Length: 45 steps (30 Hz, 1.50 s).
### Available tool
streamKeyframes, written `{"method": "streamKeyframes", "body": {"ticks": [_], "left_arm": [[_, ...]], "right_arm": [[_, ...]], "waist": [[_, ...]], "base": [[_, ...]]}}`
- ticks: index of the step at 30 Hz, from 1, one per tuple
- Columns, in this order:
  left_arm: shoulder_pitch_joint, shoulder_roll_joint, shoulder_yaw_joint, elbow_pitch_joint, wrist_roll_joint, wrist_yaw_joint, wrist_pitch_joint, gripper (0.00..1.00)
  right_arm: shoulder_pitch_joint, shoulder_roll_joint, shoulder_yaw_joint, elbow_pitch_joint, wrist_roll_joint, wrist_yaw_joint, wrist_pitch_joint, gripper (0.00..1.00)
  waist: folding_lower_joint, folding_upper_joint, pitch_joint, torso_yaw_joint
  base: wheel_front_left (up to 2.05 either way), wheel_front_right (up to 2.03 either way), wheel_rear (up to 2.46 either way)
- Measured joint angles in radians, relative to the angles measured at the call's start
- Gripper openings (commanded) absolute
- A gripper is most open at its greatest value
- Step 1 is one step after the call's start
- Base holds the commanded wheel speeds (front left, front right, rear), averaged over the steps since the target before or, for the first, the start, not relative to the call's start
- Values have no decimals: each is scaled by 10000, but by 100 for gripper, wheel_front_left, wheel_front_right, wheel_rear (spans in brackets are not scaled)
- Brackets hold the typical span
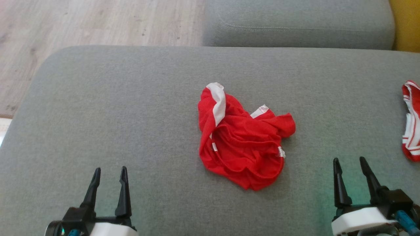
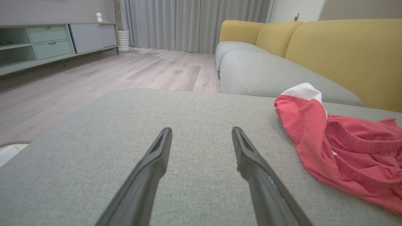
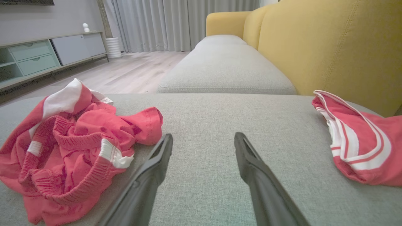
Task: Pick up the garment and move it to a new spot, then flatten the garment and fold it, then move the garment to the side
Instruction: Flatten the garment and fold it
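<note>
A crumpled red garment (image 1: 241, 144) with white trim lies in a heap near the middle of the grey sofa cushion (image 1: 131, 124). It shows at the right of the left wrist view (image 2: 348, 150) and at the left of the right wrist view (image 3: 72, 147). My left gripper (image 1: 110, 175) stands open at the lower left, well apart from the garment, nothing between its fingers (image 2: 158, 157). My right gripper (image 1: 351, 167) stands open at the lower right, also empty, with the garment just left of its fingers (image 3: 157, 160).
A second red garment with white stripes (image 1: 411, 121) lies at the cushion's right edge (image 3: 361, 147). A further grey seat (image 1: 295, 23) and a yellow backrest (image 3: 329, 47) lie beyond. Wooden floor (image 1: 98, 23) is at the far left, with a low cabinet (image 2: 47, 40).
</note>
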Motion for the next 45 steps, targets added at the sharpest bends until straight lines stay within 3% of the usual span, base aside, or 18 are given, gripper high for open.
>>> {"method": "streamKeyframes", "body": {"ticks": [7,13,17,20,24,29,35,36,37,38,45], "left_arm": [[-28,-485,151,-173,681,-654,-25,100],[-1536,-1275,-2023,-410,888,-1599,330,100],[-2947,-1457,-3379,280,548,-1678,1394,100],[-3585,-1440,-4376,823,-725,-1352,2439,100],[-4033,-1459,-5264,1429,-1779,-477,3570,100],[-4621,-1457,-5668,1960,-2245,422,3908,100],[-5113,-1453,-6021,2537,-2715,805,3962,98],[-5189,-1455,-6086,2658,-2811,813,3919,78],[-5278,-1453,-6199,2809,-2890,872,3891,19],[-5358,-1452,-6289,2920,-2984,872,3887,0],[-5970,-1446,-6395,2642,-3910,677,2723,0]], "right_arm": [[-59,0,209,6,92,0,-2,100],[-369,0,357,-171,265,0,0,100],[-654,0,579,-347,439,0,0,100],[-831,-2,830,-408,552,0,0,100],[-1002,-4,1047,-431,815,0,0,100],[-1095,-4,1195,-408,976,0,0,100],[-1095,-4,1294,-339,1005,0,0,100],[-1096,-4,1296,-334,1035,0,0,100],[-1097,-4,1298,-330,1035,0,0,100],[-1097,-4,1306,-328,1035,0,0,100],[-1098,-4,1275,-295,1035,0,0,100]], "waist": [[-1,0,91,-464],[0,0,341,-1170],[1,0,621,-1690],[1,0,840,-2111],[0,0,1061,-2692],[1,0,1240,-3271],[0,0,1288,-3555],[0,0,1279,-3572],[0,0,1267,-3588],[0,0,1255,-3601],[0,0,1155,-3583]], "base": [[0,0,0],[0,0,0],[0,0,0],[0,0,0],[0,0,0],[0,0,0],[0,0,0],[0,0,0],[0,0,0],[0,0,0],[0,0,0]]}}
